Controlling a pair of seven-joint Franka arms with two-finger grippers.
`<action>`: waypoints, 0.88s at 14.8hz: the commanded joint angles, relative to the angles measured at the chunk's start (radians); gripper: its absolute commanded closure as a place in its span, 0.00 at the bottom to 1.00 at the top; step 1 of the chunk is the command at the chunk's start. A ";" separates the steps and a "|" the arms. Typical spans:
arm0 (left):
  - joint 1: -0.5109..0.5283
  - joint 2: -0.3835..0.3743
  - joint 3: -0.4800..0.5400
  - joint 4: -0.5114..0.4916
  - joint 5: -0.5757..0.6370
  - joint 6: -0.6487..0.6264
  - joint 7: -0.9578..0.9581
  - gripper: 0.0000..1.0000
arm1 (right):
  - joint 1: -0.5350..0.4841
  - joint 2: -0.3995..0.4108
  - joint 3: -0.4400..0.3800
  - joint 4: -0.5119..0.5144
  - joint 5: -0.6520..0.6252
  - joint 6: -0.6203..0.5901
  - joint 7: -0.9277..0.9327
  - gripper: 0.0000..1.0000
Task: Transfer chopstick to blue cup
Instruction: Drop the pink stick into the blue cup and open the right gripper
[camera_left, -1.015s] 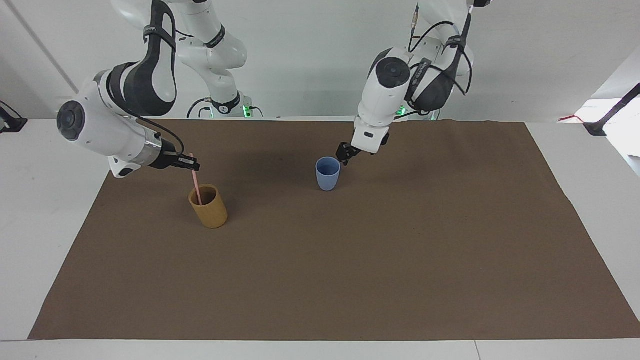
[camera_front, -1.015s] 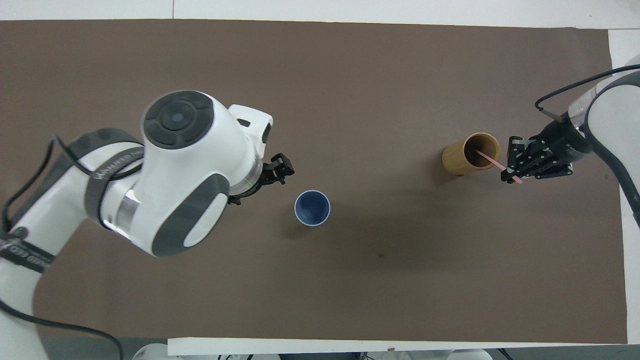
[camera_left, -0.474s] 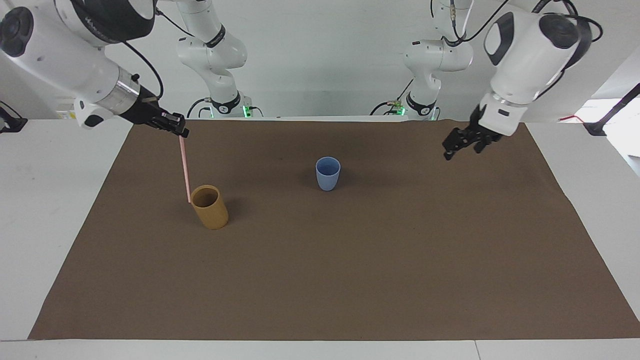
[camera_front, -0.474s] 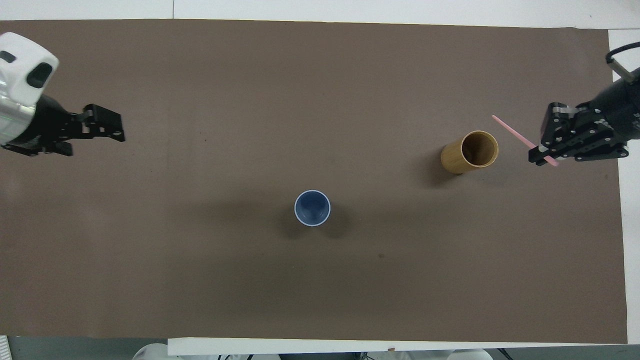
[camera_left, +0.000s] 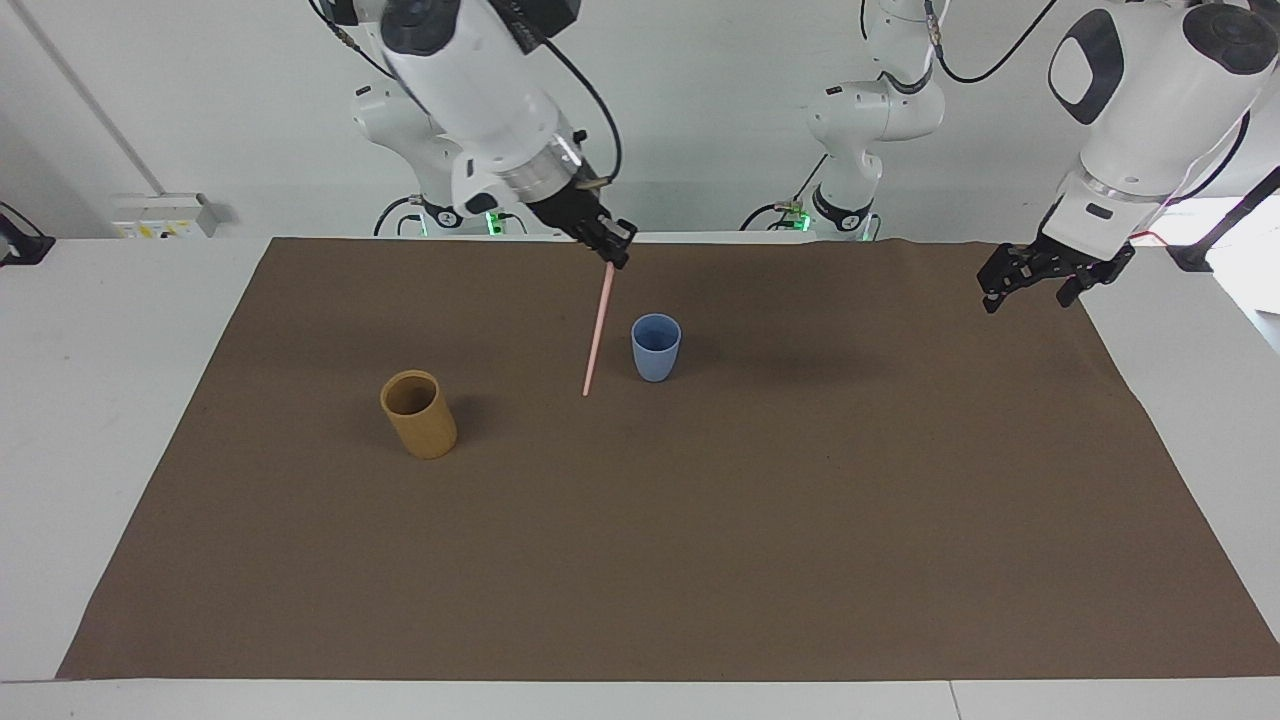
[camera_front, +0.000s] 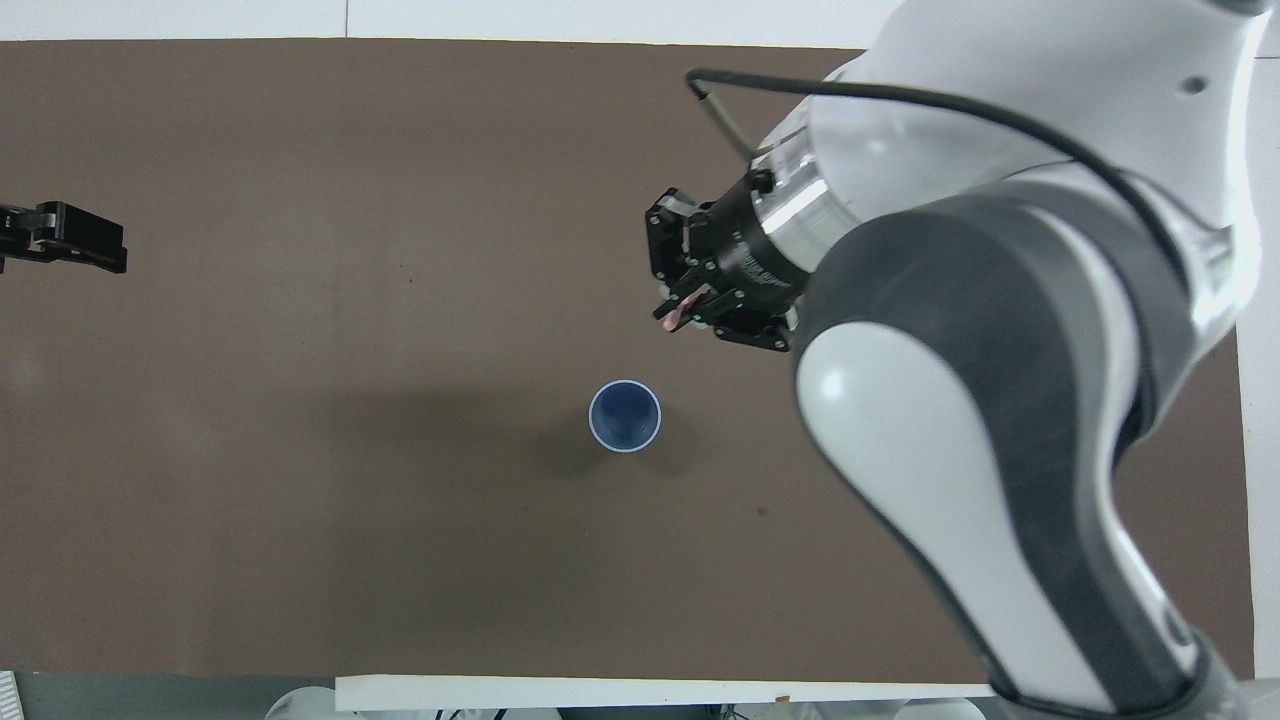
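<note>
The right hand (camera_left: 613, 252), pinching the thin pale pink chopstick (camera_left: 597, 325) by its top, has carried it from the tan cylindrical cup (camera_left: 419, 413) to hang just beside the small light blue cup (camera_left: 656, 346), not yet over its mouth. The left hand (camera_left: 1035, 274), spread, waits aside.

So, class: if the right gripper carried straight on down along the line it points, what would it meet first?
Probably the brown mat beside the blue cup. The right gripper holds the chopstick, whose tip would land first; depth is uncertain.
</note>
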 joint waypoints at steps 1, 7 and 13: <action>0.015 0.023 0.007 0.029 0.020 -0.016 0.053 0.00 | 0.021 -0.097 -0.008 -0.239 0.093 0.157 0.029 1.00; 0.078 0.021 0.007 0.027 -0.087 -0.033 0.050 0.00 | 0.139 -0.137 -0.007 -0.332 0.142 0.194 0.219 1.00; 0.112 0.014 0.007 0.006 -0.130 -0.039 0.042 0.00 | 0.136 -0.206 -0.007 -0.502 0.228 0.287 0.210 1.00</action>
